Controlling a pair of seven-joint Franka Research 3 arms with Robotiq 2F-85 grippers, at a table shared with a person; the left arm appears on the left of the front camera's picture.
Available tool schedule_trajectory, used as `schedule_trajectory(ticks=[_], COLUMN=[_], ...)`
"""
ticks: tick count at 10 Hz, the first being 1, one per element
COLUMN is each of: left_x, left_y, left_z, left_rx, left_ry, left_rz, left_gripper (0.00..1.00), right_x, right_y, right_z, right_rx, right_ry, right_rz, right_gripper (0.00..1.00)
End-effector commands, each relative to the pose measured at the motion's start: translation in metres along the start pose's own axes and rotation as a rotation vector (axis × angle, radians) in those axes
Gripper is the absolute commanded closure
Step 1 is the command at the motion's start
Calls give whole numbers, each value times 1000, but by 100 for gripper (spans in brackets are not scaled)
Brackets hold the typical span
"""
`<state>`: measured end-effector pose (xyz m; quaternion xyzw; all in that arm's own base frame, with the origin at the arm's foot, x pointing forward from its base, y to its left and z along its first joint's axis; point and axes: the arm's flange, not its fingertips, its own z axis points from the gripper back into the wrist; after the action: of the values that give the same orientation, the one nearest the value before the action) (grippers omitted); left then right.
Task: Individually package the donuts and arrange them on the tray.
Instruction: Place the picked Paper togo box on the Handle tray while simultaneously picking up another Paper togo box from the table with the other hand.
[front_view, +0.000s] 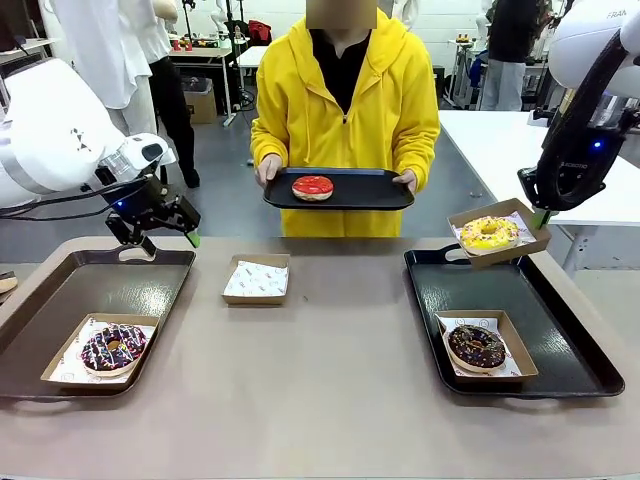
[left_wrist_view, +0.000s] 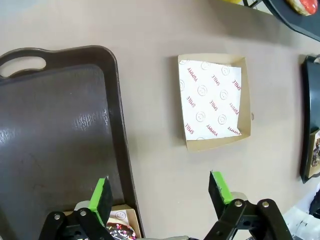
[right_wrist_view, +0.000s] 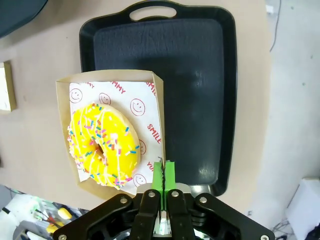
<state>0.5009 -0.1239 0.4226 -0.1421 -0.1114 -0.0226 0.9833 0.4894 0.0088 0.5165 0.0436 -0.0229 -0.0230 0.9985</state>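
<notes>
Tan table (front_view: 330, 400) | right gripper (right_wrist_view: 163, 172) pinches box (right_wrist_view: 159, 110) wall, yellow donut (right_wrist_view: 102, 145) inside, over far edge of right tray (right_wrist_view: 200, 75) | we keep it level, set down on bare far half, then release | left gripper (left_wrist_view: 160, 186) wide open, empty

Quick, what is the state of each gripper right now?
Left gripper: open, holding nothing.
Right gripper: closed on the rim of the box carrying the yellow donut.
</notes>
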Motion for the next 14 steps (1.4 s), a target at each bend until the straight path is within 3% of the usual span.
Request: schedule_trajectory(ticks=[1,8,10,14], left_x=[4,5,20,45], left_y=[1,2,-23,-65], left_z=[11,9,4,-21], left_rx=[-15,-4,64,188], left_ry=[-14,-18,-24,55], left_rz=[10,6,15,5], left_gripper=[0,0,0,0], right_x=[0,0,15,38], right_y=[0,0,0,-1], right_z=[2,0,-23,-67], right_rx=[8,0,-25,-15], right_ry=[0,0,-29,-6], right_rz=[-3,0,-31,-14], right_gripper=[99,99,99,99])
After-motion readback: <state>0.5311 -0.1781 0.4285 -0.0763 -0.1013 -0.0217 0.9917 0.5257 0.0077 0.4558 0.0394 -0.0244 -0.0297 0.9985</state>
